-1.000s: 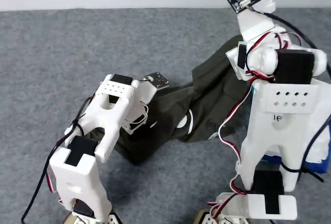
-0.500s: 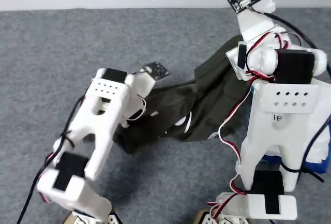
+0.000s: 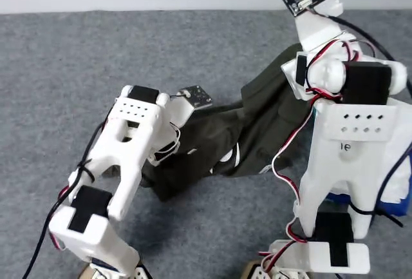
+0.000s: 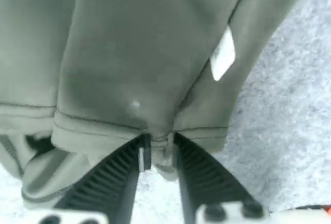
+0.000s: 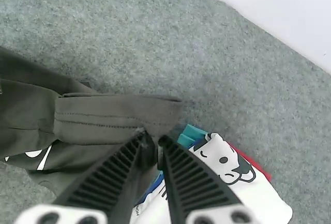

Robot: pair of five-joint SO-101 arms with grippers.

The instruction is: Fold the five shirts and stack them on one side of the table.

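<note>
The left tool (image 4: 158, 149) pinches the hem of the crumpled dark olive fabric shirt (image 3: 257, 118); the right tool (image 5: 151, 149) pinches another folded edge.

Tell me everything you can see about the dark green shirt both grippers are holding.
The dark olive shirt looks like soft knit cotton, with stitched hems, a small white label and a white print. It lies crumpled on the grey felt-like table, stretched between the arms. The left gripper is shut on one hem, the right gripper on another edge, beside a stack of printed shirts.
</note>
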